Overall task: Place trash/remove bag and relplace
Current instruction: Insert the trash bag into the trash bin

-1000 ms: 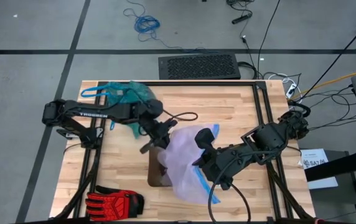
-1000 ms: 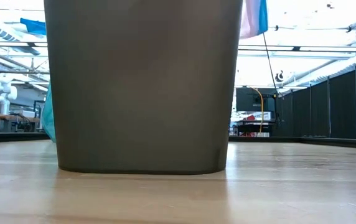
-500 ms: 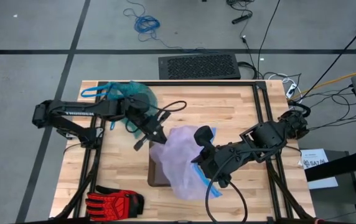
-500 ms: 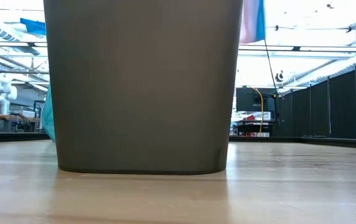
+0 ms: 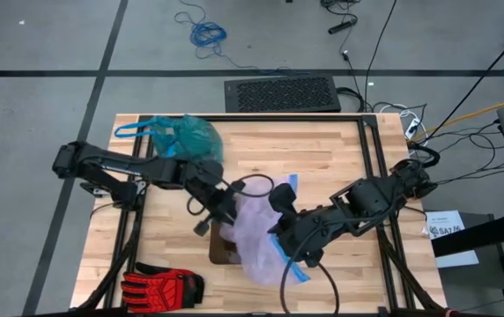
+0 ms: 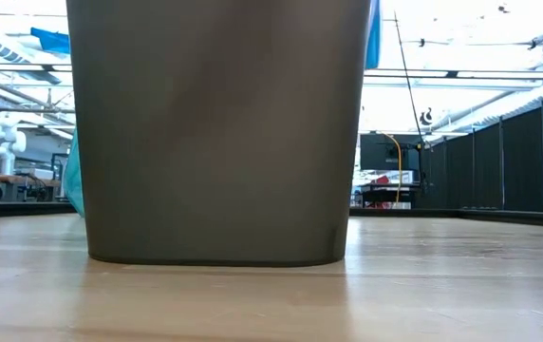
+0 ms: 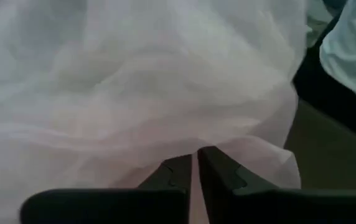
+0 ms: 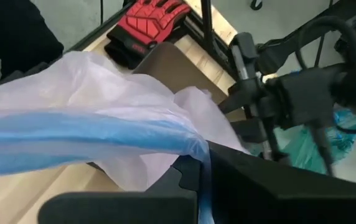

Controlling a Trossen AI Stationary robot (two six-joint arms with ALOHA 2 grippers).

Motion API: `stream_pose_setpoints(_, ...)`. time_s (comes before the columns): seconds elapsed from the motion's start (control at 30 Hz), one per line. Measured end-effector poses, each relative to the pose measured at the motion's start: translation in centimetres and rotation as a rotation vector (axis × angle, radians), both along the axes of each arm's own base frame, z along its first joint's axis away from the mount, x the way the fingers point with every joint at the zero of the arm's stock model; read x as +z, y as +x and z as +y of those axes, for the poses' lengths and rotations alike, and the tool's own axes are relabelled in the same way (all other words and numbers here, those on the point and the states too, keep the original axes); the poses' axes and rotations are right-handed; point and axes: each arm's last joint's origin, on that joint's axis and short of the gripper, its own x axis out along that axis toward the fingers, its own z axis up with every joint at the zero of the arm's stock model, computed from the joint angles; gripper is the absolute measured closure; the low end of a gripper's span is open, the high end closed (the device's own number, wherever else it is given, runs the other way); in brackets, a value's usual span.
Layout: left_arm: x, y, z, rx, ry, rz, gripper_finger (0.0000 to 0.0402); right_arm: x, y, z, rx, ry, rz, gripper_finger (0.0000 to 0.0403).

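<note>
The thin translucent teal-green plastic bin liner (image 5: 184, 135) lies crumpled near the far left corner of the light wooden table (image 5: 331, 154), well apart from both grippers. A pale lilac translucent bag with a blue rim (image 5: 261, 233) is draped over the brown bin (image 5: 220, 251) at mid-table. The left gripper (image 5: 219, 211) presses against the lilac film, its jaws drawn close with only a slit between them. The right gripper (image 8: 200, 180) has its jaws closed on the lilac bag's blue rim. A red-and-black glove (image 5: 159, 285) lies at the near left edge.
</note>
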Motion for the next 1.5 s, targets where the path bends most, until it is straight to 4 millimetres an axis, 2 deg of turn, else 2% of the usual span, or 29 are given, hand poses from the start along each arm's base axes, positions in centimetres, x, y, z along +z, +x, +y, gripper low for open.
stream_pose_setpoints(0.13,-0.9,0.7,-0.7,0.023,0.033,0.031,0.0341,-0.7,0.6,0.1,-0.001,-0.015,0.022,0.0403)
stream_pose_setpoints(0.3,0.8,0.3,-1.2,0.138,0.146,-0.059,0.0328,-0.9,0.7,-0.1,-0.011,-0.019,0.036,0.0403)
stream_pose_setpoints(0.43,1.2,-0.2,-1.7,0.144,0.159,-0.074,0.0327,-0.9,0.7,-0.1,-0.01,-0.017,0.037,0.0403)
stream_pose_setpoints(0.57,-0.3,0.3,-2.4,0.178,0.192,0.014,0.0343,-1.0,1.2,-0.3,-0.012,-0.018,0.028,0.0403)
stream_pose_setpoints(0.67,-2.4,1.1,-3.0,0.203,0.205,0.103,0.0371,-1.2,1.9,-0.5,0.001,-0.022,0.021,0.0403)
stream_pose_setpoints(0.73,-2.9,1.8,-3.1,0.243,0.207,0.11,0.0392,-1.2,2.2,-0.6,0.015,-0.014,0.016,0.0403)
stream_pose_setpoints(0.87,-3.8,2.4,-3.1,0.302,0.197,0.143,0.0399,-1.0,2.5,-0.9,0.029,-0.005,-0.008,0.0403)
stream_pose_setpoints(0.97,-3.5,2.4,-3.0,0.319,0.203,0.122,0.04,-0.8,2.8,-0.8,0.047,-0.012,-0.038,0.0403)
stream_pose_setpoints(1.23,-0.6,1.0,-2.6,0.36,0.202,-0.003,0.04,-0.6,2.9,-0.8,0.078,-0.038,-0.066,0.0403)
stream_pose_setpoints(1.3,-0.6,0.9,-2.8,0.342,0.195,0.0,0.0396,-0.6,2.9,-0.8,0.081,-0.041,-0.066,0.0403)
stream_pose_setpoints(1.5,-0.7,0.7,-3.4,0.32,0.181,0.014,0.0332,-0.6,2.9,-0.8,0.081,-0.043,-0.063,0.0403)
